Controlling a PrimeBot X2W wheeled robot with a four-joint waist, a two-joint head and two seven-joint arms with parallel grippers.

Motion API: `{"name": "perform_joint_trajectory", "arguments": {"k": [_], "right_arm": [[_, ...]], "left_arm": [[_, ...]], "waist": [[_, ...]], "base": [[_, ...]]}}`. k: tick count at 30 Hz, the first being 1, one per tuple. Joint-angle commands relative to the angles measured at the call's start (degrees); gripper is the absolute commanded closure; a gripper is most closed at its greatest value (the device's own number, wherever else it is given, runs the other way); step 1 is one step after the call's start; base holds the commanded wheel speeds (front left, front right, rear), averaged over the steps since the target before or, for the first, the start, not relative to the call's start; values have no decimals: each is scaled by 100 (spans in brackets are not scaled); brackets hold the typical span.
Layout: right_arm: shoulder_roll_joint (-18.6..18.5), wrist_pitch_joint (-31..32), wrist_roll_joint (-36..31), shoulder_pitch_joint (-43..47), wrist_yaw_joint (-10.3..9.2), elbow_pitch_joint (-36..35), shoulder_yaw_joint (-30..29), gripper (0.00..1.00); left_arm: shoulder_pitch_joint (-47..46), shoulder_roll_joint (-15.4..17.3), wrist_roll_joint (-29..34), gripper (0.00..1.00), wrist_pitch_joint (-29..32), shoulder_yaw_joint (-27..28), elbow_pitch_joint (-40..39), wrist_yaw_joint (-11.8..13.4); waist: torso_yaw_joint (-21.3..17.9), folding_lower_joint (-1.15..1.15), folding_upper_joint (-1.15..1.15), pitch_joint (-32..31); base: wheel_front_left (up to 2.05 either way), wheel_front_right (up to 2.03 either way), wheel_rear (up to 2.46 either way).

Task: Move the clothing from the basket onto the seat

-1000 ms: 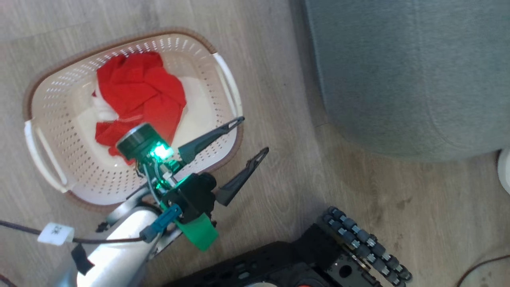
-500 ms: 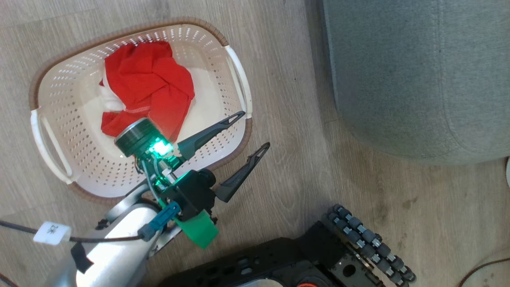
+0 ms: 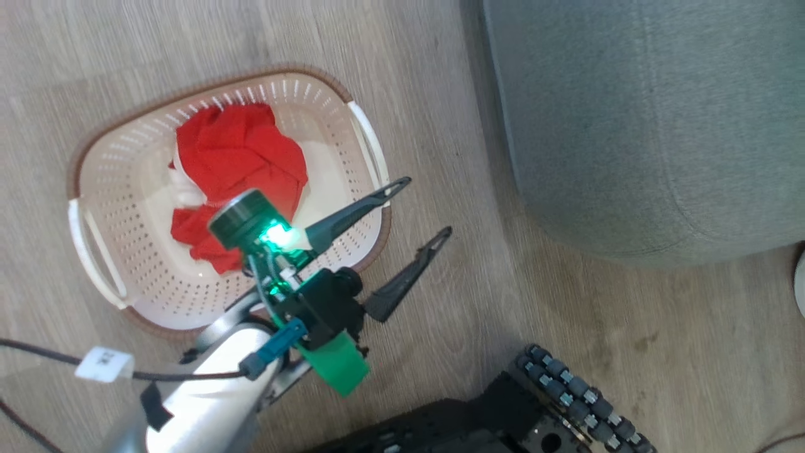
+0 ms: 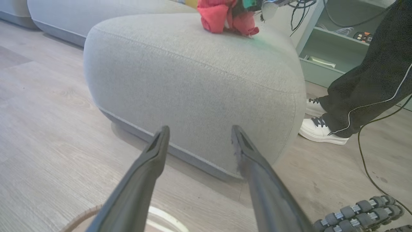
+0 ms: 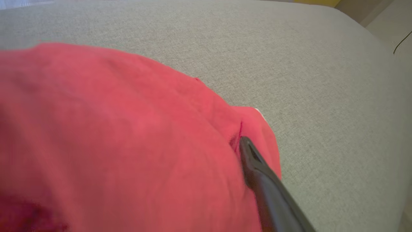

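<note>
The head camera looks steeply down from high up on the pale wood-grain floor [image 3: 440,94], taking in the cream perforated plastic basket [image 3: 113,189] at left and a rounded corner of the large grey upholstered seat [image 3: 629,126] at right. The left wrist camera sits low, just over the basket's rim, facing level along the left gripper [image 4: 199,129] toward the seat's side, fairly near; these two views share that corner and the floor. The right wrist camera hangs very close over the seat's top, against a bright red soft fabric garment [image 5: 112,129], which the left wrist view catches farther off at its top edge.
</note>
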Motion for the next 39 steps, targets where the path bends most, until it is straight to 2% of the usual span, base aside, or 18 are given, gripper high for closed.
{"name": "perform_joint_trajectory", "arguments": {"k": [1, 9, 17, 22, 27, 29, 32, 35, 39], "right_arm": [[-119, 123, -82, -89, -2, -113, 90, 0], [-69, 1140, -96, -190, -2, 37, 705, 0], [-4, 1534, 206, -48, -2, 72, 1514, 0], [200, 1606, 952, 140, -2, 77, 1811, 0], [350, 1523, 1928, 432, -2, -9, 2436, 0], [413, 1481, 2485, 610, -2, -307, 2763, 0], [317, 1597, 3454, 1109, -2, -1149, 3457, 0], [-58, 1647, 4528, 1832, -2, -2365, 4211, 0], [-781, 1227, 5643, 2799, -2, -3973, 5066, 0]], "left_arm": [[138, -58, -46, 0, -28, 68, -141, -6], [185, -383, -86, 0, -28, 6, -24, -6], [266, -569, -106, 0, -28, -67, 78, -6], [455, -778, -126, 0, -28, 26, 177, -6], [675, -990, -126, 0, -28, 87, 256, -6], [768, -1054, -115, 0, -28, 162, 290, -6], [902, -1128, -81, 0, -28, 317, 317, -6], [975, -1183, -35, 0, -28, 521, 331, -6], [1019, -1233, 30, 0, -28, 793, 316, -6]], "waist": [[-1, 0, 0, -159], [-6, 0, 0, -720], [-30, 0, 0, -1366], [-44, 0, 0, -1835], [19, 0, 0, -2265], [59, 0, 0, -2451], [97, 0, 0, -2666], [169, 0, 0, -2883], [300, 0, 0, -3089]], "base": [[0, 0, 0], [0, 0, 0], [0, 0, 0], [0, 0, 0], [0, 0, 0], [0, 0, 0], [0, 0, 0], [0, 0, 0], [0, 0, 0]]}}
